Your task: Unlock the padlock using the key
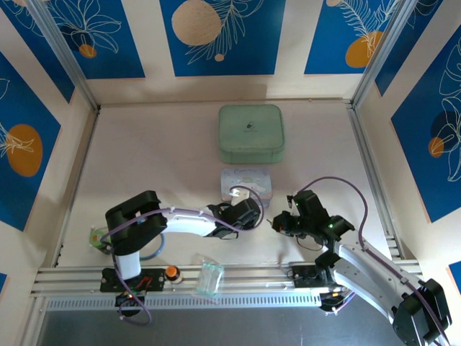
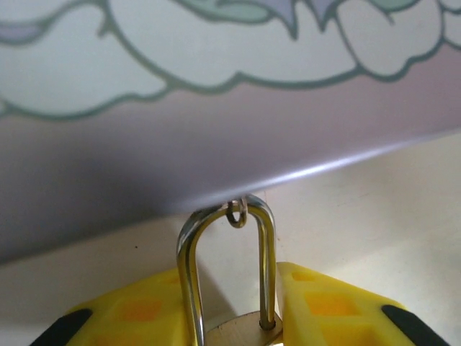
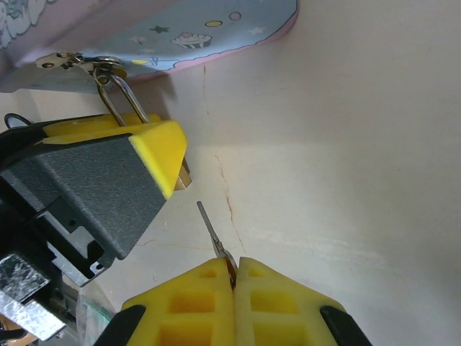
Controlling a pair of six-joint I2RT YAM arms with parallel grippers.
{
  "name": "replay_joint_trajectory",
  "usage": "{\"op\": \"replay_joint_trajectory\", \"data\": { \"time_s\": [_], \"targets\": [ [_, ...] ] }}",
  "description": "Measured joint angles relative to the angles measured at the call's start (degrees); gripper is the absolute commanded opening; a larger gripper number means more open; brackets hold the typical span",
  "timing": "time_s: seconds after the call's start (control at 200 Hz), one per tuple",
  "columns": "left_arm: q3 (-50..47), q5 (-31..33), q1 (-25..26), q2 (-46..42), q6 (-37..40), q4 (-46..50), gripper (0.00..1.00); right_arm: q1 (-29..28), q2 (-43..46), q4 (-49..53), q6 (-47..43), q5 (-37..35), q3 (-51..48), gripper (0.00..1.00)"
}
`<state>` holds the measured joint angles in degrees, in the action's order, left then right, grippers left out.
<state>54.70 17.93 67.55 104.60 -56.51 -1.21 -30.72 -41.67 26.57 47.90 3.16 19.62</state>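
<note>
Between right fingers (image 3: pixel 194 303) — key (image 3: pixel 210 229), tip toward padlock (image 2: pixel 267 274)

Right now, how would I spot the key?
Find the pale cartoon tin mid-table; the right arm's yellow jaws sit just off its near right corner. The key is the thin silver sliver poking from them, far slimmer than the brass padlock opposite.

A mint-green square case w/ rounded corners (image 1: pixel 251 133) is set toward the table's far edge, approx. centre. A pale cartoon-printed tin (image 1: pixel 252 179) is laid just nearer, mid-table. At the near edge, a clear plastic container (image 1: pixel 210 279) is seen near a small orange round knob (image 1: pixel 171 272). A small green round obj. (image 1: pixel 96 238) is placed by the left edge.
</note>
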Motion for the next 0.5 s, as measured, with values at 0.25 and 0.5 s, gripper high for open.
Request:
{"op": "replay_joint_trajectory", "data": {
  "time_s": [0.25,0.5],
  "targets": [
    [0.00,0.39,0.35,0.00,-0.66,-0.02,0.16,-0.11,-0.02,-6.60,4.09,2.86,-4.42,0.00],
    [0.00,0.63,0.48,0.00,-1.68,-0.44,0.08,-0.66,-1.33,-10.14,7.04,3.96,-6.23,0.00]
  ]
}}
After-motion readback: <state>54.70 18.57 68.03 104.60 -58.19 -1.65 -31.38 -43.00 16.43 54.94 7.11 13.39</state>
